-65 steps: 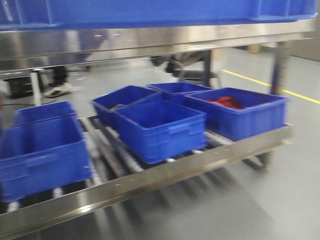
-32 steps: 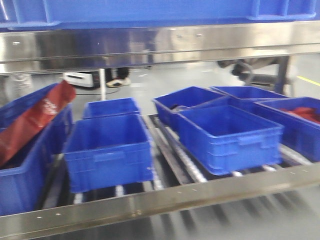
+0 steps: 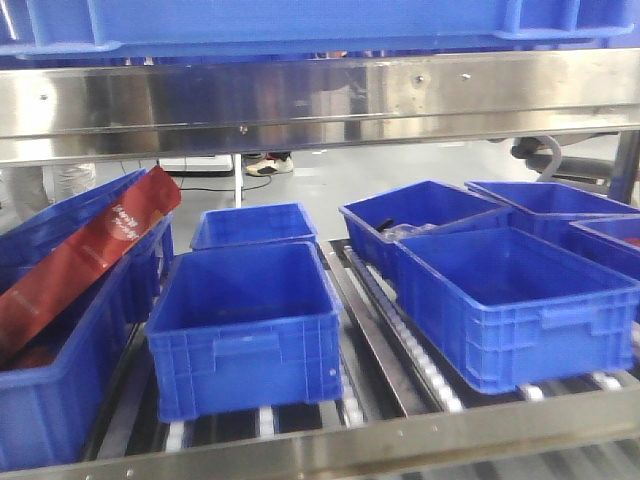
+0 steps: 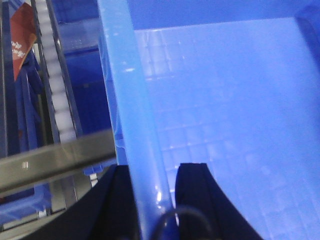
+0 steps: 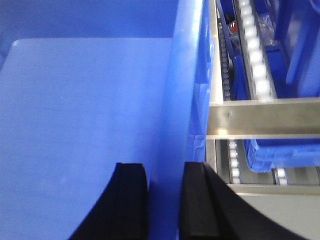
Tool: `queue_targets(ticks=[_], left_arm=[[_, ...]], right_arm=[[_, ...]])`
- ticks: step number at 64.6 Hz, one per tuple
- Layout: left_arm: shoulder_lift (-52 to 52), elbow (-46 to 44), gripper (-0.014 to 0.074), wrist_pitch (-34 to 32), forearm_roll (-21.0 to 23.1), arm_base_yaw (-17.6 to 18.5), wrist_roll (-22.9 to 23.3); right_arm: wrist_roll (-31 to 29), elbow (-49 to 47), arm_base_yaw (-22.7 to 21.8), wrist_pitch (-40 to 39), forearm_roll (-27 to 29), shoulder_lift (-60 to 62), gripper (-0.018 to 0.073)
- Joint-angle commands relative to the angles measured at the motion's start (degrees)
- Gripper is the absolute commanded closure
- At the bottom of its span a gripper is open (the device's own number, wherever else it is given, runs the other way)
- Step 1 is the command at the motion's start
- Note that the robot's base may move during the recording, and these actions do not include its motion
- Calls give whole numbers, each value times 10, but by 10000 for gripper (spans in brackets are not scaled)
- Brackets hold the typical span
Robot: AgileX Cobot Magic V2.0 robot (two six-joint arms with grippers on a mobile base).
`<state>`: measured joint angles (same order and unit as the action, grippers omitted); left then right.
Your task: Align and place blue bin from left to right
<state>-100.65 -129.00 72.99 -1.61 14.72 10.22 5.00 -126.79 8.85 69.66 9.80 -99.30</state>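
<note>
I hold the blue bin point(image 3: 300, 20) at the rack's top shelf point(image 3: 320, 95), with the left pincer point(image 4: 156, 167) and right pincer point(image 5: 163, 165) each pinching an opposite side wall. I judge it stiff, bulky, light and empty; the thick rims suit gripping.

1. In the front view, the deep-blue bins point(image 3: 245, 335) on the roller rack point(image 3: 420, 368) sit further right and are no longer blurred.
2. A red carton point(image 3: 90, 250), left of the left end effector point(image 4: 152, 170), has come into sight.
3. The steel rail point(image 3: 320, 100) under the blue bin point(image 3: 300, 20) now runs level.
</note>
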Motion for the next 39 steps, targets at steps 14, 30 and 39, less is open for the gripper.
queue_targets(ticks=[14, 30, 39], left_arm=[[16, -10, 708, -39, -3, -2, -6], [16, -10, 708, -39, -3, -2, -6], [16, -10, 708, -39, -3, -2, -6]], right_arm=[[-12, -7, -1, -47, -5, 16, 631], [-12, -7, -1, -47, -5, 16, 631], [-12, -7, -1, -47, -5, 16, 631]])
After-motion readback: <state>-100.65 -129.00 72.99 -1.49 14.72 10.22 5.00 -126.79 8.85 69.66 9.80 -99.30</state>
